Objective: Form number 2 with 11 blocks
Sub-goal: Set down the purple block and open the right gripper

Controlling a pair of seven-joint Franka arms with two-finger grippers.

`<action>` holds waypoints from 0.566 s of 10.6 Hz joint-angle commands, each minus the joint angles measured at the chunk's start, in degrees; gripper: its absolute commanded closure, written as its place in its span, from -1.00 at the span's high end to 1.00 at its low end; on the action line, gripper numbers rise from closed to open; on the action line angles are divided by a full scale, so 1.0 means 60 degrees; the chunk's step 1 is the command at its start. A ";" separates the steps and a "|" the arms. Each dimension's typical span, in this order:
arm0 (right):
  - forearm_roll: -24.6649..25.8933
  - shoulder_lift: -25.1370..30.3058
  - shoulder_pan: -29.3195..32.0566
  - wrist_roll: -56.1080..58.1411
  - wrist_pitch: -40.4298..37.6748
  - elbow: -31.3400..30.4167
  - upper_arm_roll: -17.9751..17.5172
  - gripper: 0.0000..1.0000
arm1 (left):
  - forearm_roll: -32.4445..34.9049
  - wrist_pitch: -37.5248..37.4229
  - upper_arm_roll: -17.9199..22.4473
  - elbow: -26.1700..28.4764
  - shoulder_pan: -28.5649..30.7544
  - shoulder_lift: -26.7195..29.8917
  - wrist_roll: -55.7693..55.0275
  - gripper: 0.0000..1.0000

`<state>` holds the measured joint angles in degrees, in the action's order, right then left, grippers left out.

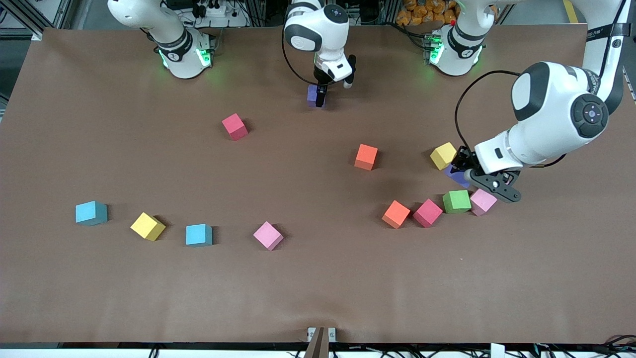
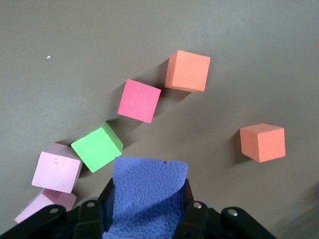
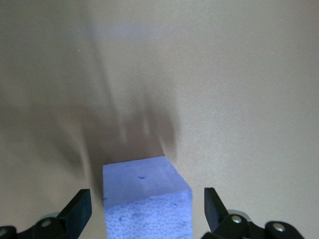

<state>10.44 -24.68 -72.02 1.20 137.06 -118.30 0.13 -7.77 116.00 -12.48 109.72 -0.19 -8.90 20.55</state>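
Left pincer (image 2: 147,219) clamps purple block (image 2: 147,191), flat side forward.

No lettering, label, brand or number can be read anywhere — not on blocks, arms or table.

High front camera facing the robots — wrist cameras close, downward.

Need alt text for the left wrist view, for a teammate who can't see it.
The left gripper is shut on a purple block, held above the table. Below lie a green block, a red block, two orange blocks and two pink cubes.
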 commanded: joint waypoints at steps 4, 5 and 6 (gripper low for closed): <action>0.0282 0.0934 0.0123 -0.0082 -0.0387 -0.0498 -0.0022 1.00 | 0.0929 -0.0218 -0.0819 0.0286 -0.0012 0.0136 0.0294 -0.50; 0.0282 0.1022 0.0123 -0.0097 -0.0417 -0.0527 -0.0022 1.00 | 0.0929 -0.0218 -0.0980 0.0403 0.0003 0.0151 0.0411 -0.51; 0.0282 0.1139 0.0138 -0.0097 -0.0635 -0.0571 -0.0022 1.00 | 0.0929 -0.0203 -0.1083 0.0550 0.0003 0.0180 0.0412 -0.51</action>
<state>10.57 -20.78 -71.68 1.23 134.58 -119.56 0.37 -3.36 115.18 -17.87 111.34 -0.58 -8.91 21.79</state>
